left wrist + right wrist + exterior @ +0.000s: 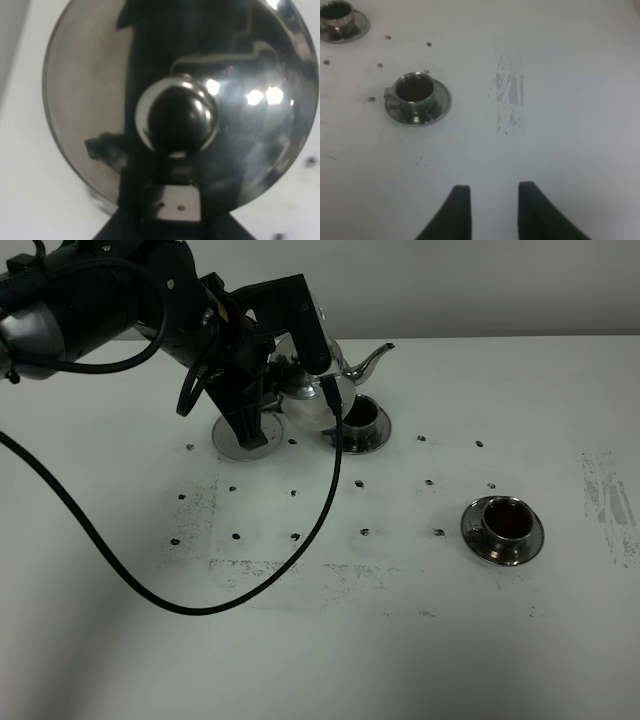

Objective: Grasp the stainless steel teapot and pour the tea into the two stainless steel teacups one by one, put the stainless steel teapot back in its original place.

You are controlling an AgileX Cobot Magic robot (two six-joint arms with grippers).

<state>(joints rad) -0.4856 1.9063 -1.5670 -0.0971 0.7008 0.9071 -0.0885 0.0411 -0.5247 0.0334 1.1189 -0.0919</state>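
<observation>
— Where's the pot?

— I've got the stainless steel teapot [318, 398] in my left claw [300, 368], clamped at the handle side, lifted between the ringed saucer [247, 435] and the far teacup [361, 425]; spout aims away from the arm. My left wrist view is filled by the domed lid and its knob [176, 120].

— And the other side?

— My right claw [490, 212] hangs spread and empty over bare bench [570, 125], with the near teacup [416, 97] well off from it. Both cups look dark inside.
</observation>
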